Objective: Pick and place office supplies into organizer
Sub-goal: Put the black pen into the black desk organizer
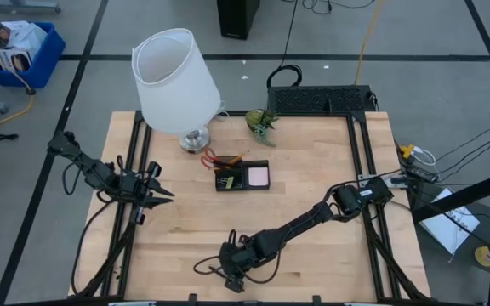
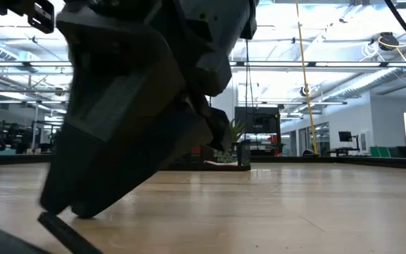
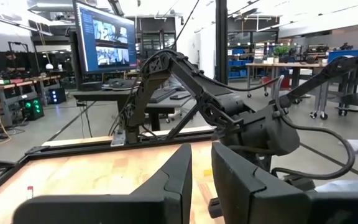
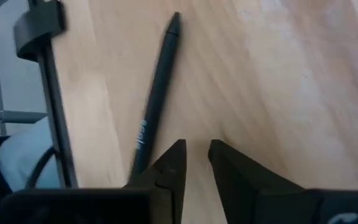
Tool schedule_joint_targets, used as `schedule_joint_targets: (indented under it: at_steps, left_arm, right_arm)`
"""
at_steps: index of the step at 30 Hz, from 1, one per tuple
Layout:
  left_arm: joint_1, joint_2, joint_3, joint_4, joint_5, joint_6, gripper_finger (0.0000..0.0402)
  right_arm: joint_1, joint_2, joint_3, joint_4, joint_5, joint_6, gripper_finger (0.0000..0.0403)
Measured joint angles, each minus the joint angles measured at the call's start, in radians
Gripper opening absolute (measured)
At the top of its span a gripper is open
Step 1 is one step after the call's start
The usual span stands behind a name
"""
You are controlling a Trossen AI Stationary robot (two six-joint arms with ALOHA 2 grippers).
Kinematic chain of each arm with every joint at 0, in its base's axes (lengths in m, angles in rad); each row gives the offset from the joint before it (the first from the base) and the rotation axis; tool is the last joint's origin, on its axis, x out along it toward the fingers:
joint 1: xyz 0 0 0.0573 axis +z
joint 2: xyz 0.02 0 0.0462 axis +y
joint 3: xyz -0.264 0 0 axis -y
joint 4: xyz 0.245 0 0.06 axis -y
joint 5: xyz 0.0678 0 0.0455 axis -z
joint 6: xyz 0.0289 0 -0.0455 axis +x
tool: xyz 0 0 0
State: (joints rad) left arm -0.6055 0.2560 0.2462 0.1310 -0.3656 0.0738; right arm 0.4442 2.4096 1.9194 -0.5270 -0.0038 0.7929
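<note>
A black pen (image 4: 157, 93) lies flat on the wooden table near its near edge. My right gripper (image 4: 196, 152) comes slanting down on it, its tips close to the wood with a narrow gap and nothing between them. The pen's lower end runs under the outer side of one finger (image 4: 166, 165). In the low view the pen (image 2: 65, 233) shows under the gripper (image 2: 76, 208). The organizer (image 1: 242, 165) stands at mid table with a pink pad (image 1: 258, 176) in it; red-handled scissors (image 1: 215, 159) lie at its far left corner. My left gripper (image 1: 167, 194) waits slightly open at the left. My right gripper stands over the pen's lower end (image 4: 138, 158), which passes beneath one finger and outside the gap. That finger hides the spot, so I cannot tell whether it touches the pen. The pen lies flat on the table.
A white lamp (image 1: 173, 81) stands at the far left of the table, a small green plant (image 1: 262, 121) behind the organizer, and a black wire rack (image 1: 321, 99) at the far edge. Dark frame rails (image 1: 364, 170) run along both table sides.
</note>
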Motion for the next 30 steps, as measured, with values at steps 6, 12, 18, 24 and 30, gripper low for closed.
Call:
schedule_joint_targets:
  at_steps: [6,12,18,24,30]
  left_arm:
    - [0.0,0.0,0.0,0.0,0.0,0.0,0.0067]
    - [0.0,0.0,0.0,0.0,0.0,0.0,0.0067]
    - [0.0,0.0,0.0,0.0,0.0,0.0,0.0067]
    - [0.0,0.0,0.0,0.0,0.0,0.0,0.0067]
    - [0.0,0.0,0.0,0.0,0.0,0.0,0.0067]
  right_arm:
    - [-0.012,-0.005,-0.001,-0.001,-0.005,-0.051,0.006]
    - [-0.022,-0.005,-0.002,0.001,-0.011,-0.077,0.0054]
    - [-0.026,-0.005,-0.002,0.001,-0.002,-0.079,0.0054]
    - [-0.026,-0.026,-0.003,-0.043,0.015,-0.08,0.0044]
    - [-0.01,-0.092,-0.01,-0.19,0.17,-0.163,0.0023]
